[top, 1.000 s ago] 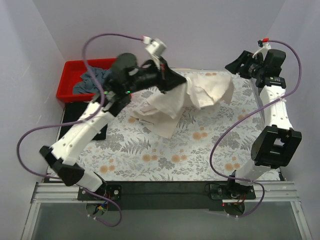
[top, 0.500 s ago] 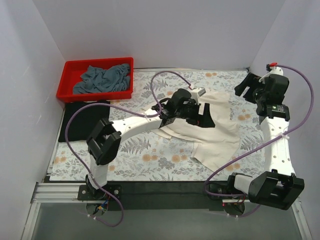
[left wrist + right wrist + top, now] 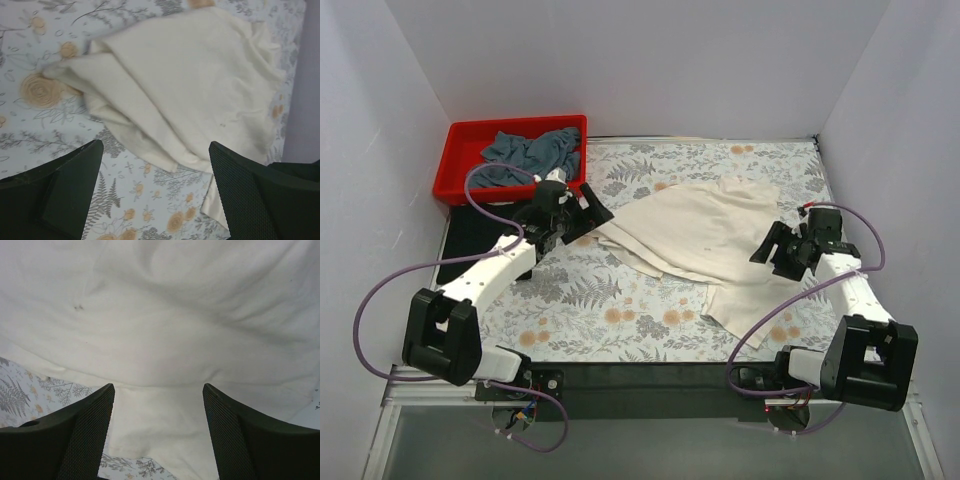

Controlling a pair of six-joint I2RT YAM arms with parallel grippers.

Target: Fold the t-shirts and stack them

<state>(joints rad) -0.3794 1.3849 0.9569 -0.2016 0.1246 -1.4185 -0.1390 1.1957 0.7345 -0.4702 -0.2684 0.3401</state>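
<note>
The top camera sat high behind the arm bases, looking down on the whole table [image 3: 620, 320]. The left wrist camera looked past the left gripper [image 3: 155, 144], slanting down at the cream shirt [image 3: 190, 85] from a little way off. The right wrist camera, past the right gripper [image 3: 158, 386], hung close over that shirt, which all three views shared.

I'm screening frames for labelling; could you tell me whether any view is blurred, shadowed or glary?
Top view: even light, sharp, no glare on the cream shirt. Left wrist view: slightly soft at the shirt's left corner. Right wrist view: cloth fills it, soft fold shadows only.
</note>
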